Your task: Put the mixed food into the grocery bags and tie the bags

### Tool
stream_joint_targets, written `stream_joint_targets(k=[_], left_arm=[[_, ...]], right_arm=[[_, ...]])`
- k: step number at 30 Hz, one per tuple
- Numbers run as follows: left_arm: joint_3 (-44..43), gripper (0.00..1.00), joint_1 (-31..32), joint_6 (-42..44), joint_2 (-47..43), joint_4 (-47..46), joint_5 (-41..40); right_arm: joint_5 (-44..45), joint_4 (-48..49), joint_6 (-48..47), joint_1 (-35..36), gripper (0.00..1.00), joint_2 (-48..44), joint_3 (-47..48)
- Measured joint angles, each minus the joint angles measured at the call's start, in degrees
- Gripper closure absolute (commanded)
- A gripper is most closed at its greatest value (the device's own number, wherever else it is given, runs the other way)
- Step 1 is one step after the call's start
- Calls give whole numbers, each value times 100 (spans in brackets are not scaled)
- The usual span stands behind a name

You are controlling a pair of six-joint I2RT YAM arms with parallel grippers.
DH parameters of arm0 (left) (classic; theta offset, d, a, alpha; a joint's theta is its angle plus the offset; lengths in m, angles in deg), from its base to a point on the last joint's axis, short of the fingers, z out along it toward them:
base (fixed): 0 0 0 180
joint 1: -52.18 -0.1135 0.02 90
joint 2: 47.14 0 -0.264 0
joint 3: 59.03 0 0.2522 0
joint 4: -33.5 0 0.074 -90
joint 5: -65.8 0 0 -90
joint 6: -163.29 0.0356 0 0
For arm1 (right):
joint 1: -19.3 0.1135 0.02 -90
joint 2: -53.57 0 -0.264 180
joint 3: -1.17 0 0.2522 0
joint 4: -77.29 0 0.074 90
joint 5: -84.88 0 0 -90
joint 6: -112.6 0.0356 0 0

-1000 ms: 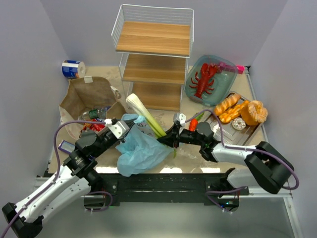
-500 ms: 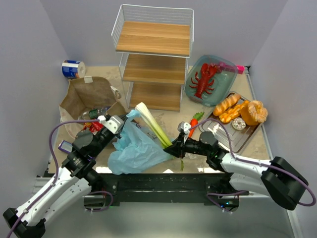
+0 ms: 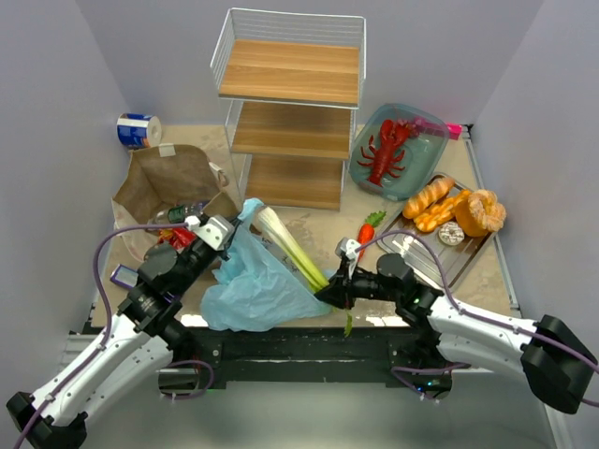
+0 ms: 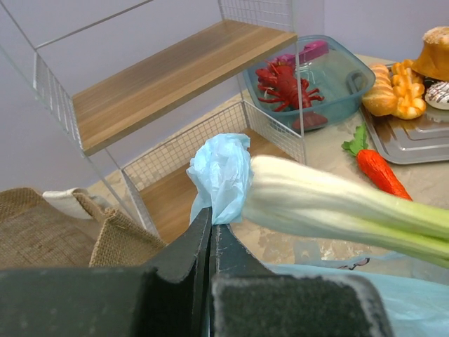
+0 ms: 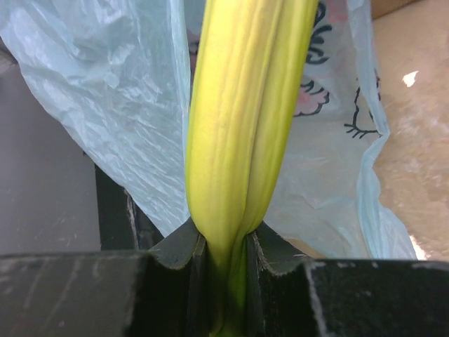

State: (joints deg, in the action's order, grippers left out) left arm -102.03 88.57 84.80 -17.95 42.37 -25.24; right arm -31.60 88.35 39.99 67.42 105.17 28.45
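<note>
While right tool (image 5: 223, 242) clamps leek (image 3: 290, 245) and left tool (image 4: 210, 223) pinches bag (image 3: 257, 292), leek points far-left.

The green-white leek (image 3: 292, 247) slants across the crumpled light-blue plastic bag (image 3: 253, 290); the brown paper bag (image 3: 173, 178) stands open at far left.

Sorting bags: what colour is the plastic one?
Light blue plastic bag with printed figures; clearest in right wrist view.
</note>
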Motion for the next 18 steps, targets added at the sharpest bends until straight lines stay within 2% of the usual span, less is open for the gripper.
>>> stream_joint_targets(k=[7, 13, 18], left_arm=[[0, 100, 0, 2, 116, -11, 358], [0, 100, -4, 2, 192, -83, 809], [-2, 100, -33, -26, 520, -293, 1464]], right_arm=[[4, -901, 2, 555, 100, 295, 380], [-37, -1670, -31, 739, 100, 461, 850], [-356, -2483, -201, 793, 100, 997, 1600]])
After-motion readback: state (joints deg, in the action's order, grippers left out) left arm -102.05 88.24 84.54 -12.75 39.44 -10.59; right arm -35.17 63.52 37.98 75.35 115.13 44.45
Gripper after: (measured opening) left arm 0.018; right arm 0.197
